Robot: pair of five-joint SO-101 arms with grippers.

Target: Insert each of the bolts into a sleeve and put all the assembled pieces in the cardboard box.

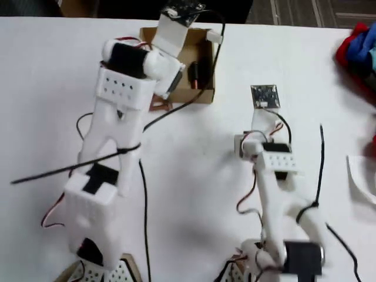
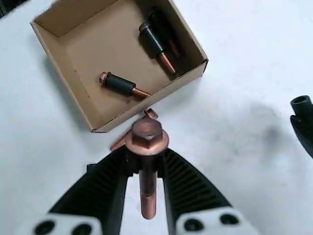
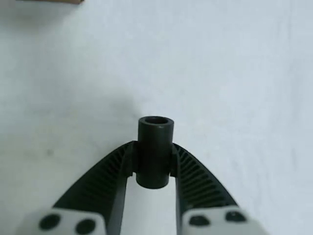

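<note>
Insertion step, I judge: the left gripper (image 2: 146, 159) clamps a copper hex-head bolt (image 2: 148, 138) beside the brown cardboard box (image 2: 105, 46) holding 3 assembled pieces (image 2: 120, 84). The right gripper (image 3: 152, 169) pinches a black cylindrical sleeve (image 3: 155, 137) over the white surface (image 3: 234, 73). Next they need aligning.

Inspected: the left arm (image 1: 117, 117) has a white plastic shell in blocky segments, with black motor blocks (image 1: 126, 59) set into the joints and two rows of small holes across one plate. A black cable (image 1: 144, 194) trails from it, and red wires (image 1: 50, 217) loop out near the base. The right arm (image 1: 276, 176) has the same white shell and black motors, with a bare circuit board (image 1: 265, 96) at the wrist. The left gripper (image 2: 146, 156) and right gripper (image 3: 152, 152) have black fingers (image 2: 105, 188), ribbed inside, on white mounts (image 3: 63, 223) with dark round holes.
</note>
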